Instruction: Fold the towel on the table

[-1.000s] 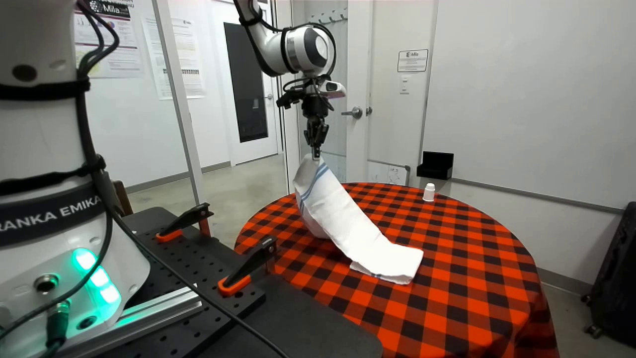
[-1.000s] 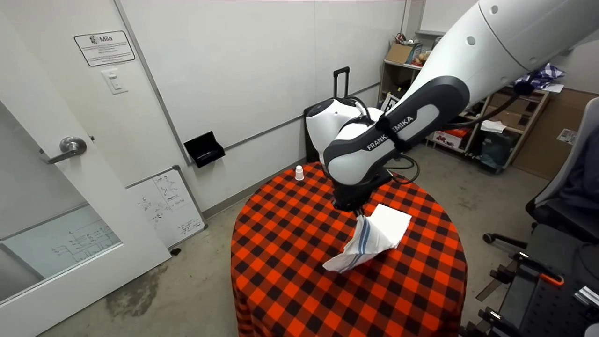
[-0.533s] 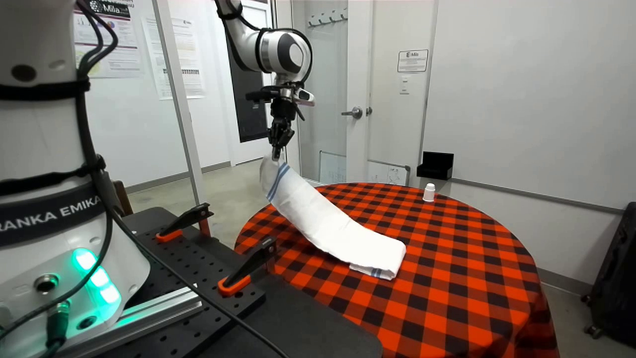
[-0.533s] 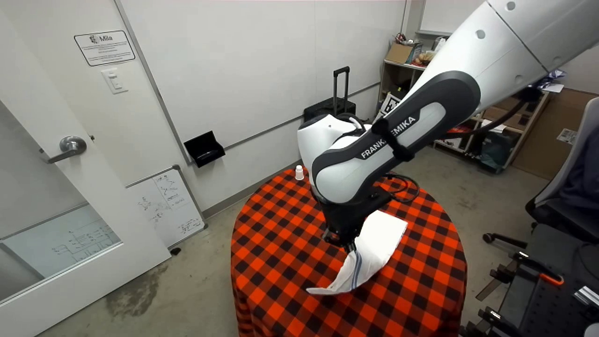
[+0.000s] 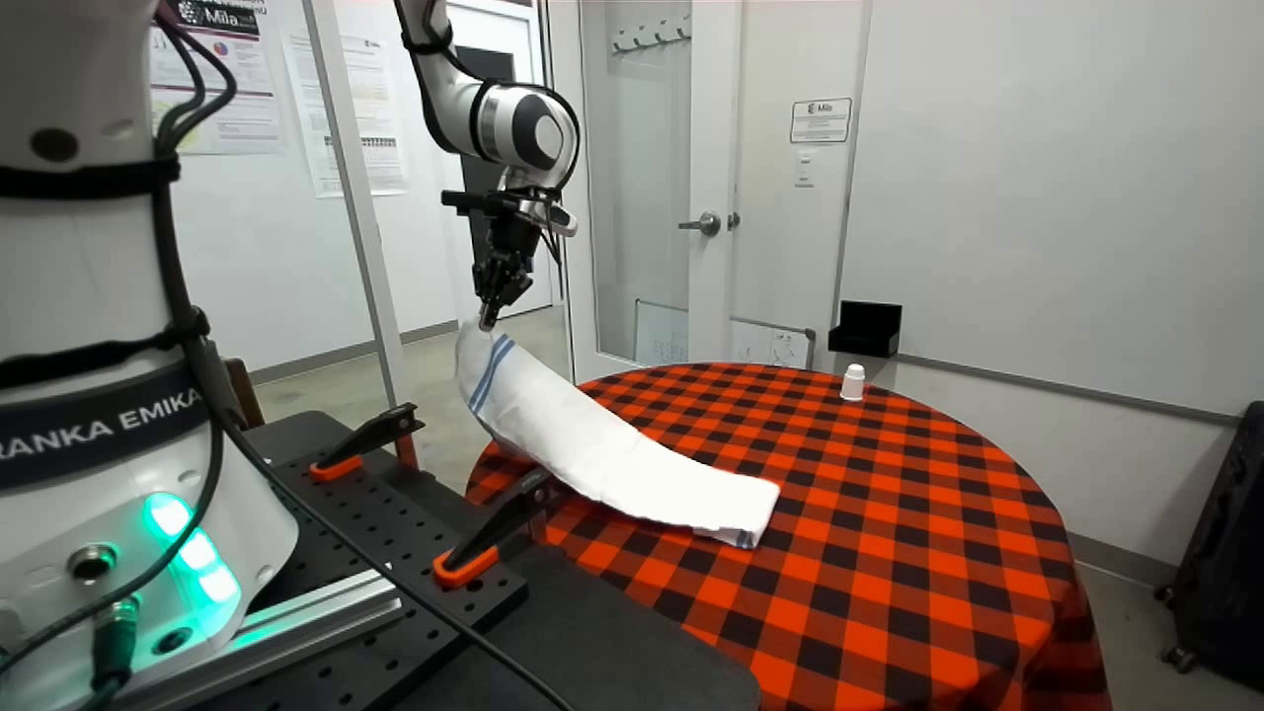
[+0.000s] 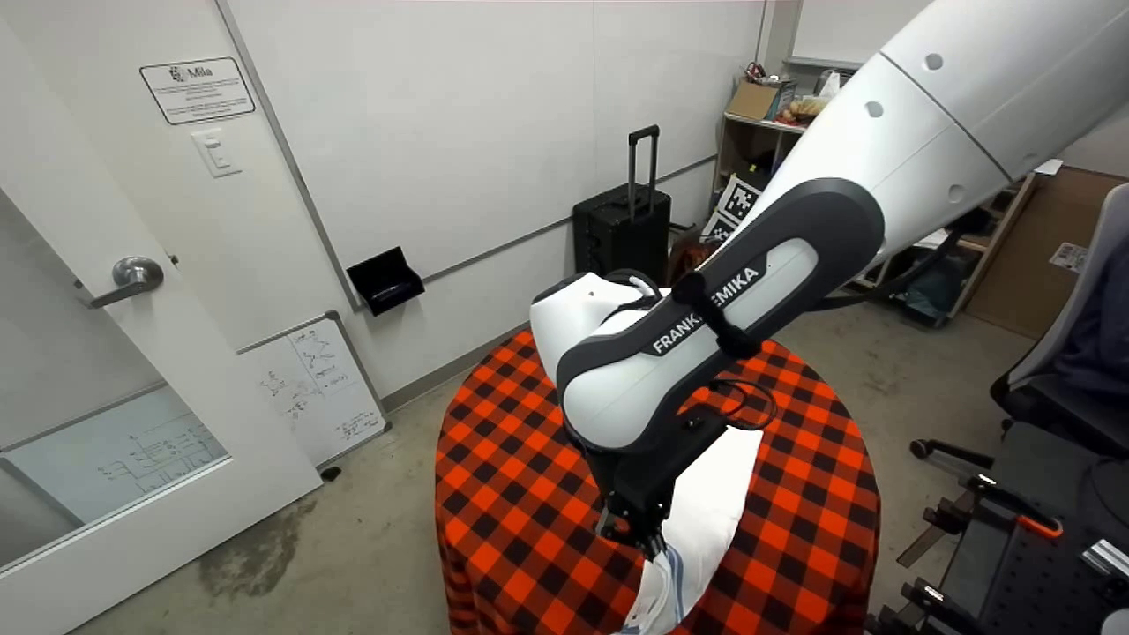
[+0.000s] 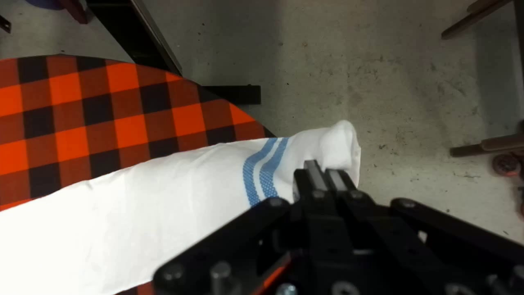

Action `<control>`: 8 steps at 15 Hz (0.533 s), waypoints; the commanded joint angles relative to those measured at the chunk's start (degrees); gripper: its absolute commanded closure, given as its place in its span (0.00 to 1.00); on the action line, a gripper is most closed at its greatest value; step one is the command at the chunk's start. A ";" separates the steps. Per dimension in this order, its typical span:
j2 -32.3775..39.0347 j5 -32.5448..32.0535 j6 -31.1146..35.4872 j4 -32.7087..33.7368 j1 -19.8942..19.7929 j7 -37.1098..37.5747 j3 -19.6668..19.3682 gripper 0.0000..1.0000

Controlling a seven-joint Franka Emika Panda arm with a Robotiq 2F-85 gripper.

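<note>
Towel [image 5: 632,459] drawn toward edge of checked table [image 5: 889,563], pinched in end effector [image 7: 326,175], whiteboard [image 5: 1057,197], door [image 5: 713,128]

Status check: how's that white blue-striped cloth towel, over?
Black two-fingered hand shut on towel; gripped end raised, rest sloping down; small white container, well clear.

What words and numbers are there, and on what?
"Mila": wall sign
"Mila": poster
"RANKA EMIKA": robot base, cut by picture edge
"FRANK... EMIKA": arm, strap across it
Too small or blurred: other print on sign and poster, another poster, scribbles on whiteboard and in door glass, white label.
Numbers: none readable.
</note>
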 commanded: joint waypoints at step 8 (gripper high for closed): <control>6.51 5.29 -5.20 8.98 1.77 -5.26 2.59 0.19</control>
